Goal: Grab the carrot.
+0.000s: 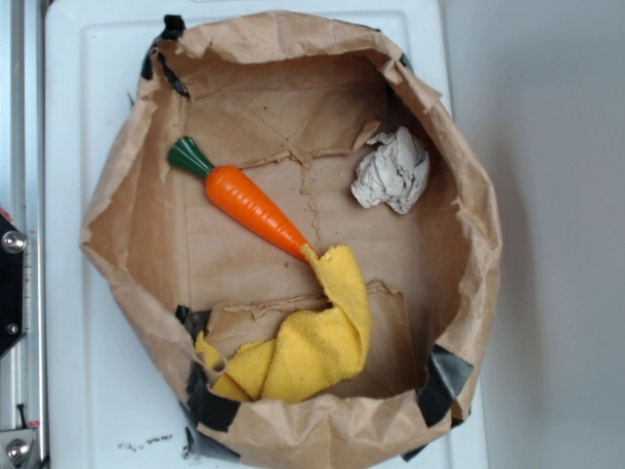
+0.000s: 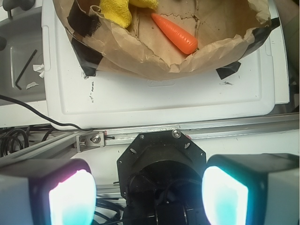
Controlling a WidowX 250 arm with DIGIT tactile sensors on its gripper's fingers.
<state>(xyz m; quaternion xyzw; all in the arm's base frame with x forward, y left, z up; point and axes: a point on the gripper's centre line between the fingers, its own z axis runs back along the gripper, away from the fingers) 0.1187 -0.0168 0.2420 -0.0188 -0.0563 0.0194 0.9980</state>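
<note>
Orange carrot (image 1: 250,203) lying inside brown paper bag (image 1: 127,195), tip touching yellow cloth (image 1: 312,342), with hand (image 2: 149,190) released, fingers wide apart, well outside bag over worktop (image 2: 164,101).

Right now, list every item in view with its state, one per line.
Carrot: lying flat in the bag, tip tucked under the cloth, ungrasped.
Cloth: crumpled, draped over the carrot tip.
Paper ball: wadded, apart from the carrot.
Bag: open, sides rolled down.
Gripper: open, empty, outside the bag.
</note>
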